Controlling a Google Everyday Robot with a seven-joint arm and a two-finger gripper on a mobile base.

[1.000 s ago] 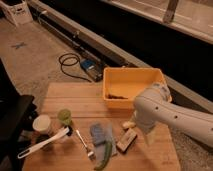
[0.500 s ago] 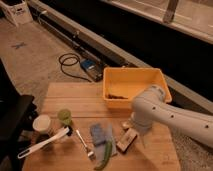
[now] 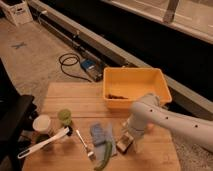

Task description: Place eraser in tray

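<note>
The wooden table (image 3: 75,97) fills the lower half of the frame. The white robot arm (image 3: 172,120) comes in from the lower right and bends down over the table. The yellow tray (image 3: 142,80) stands at the back edge of the table, right of centre in the frame, with a small dark thing (image 3: 117,96) lying at its front wall.

The gripper (image 3: 130,133) hangs at the end of the arm, in the lower centre of the frame, in front of the tray and pointing down. It is open and holds nothing.

The eraser (image 3: 124,145) lies on the table directly under the gripper, outside the tray; if the two touch is not clear.

Left of the eraser is a blue cloth (image 3: 99,134), with a green long thing (image 3: 105,156) at its lower edge and a fork (image 3: 85,144) beside it. At the lower left lie a white long-handled utensil (image 3: 42,145), a white cup (image 3: 42,123) and a green cup (image 3: 64,117). On the floor behind the table are a black cable (image 3: 69,62) and a blue box (image 3: 91,68).
</note>
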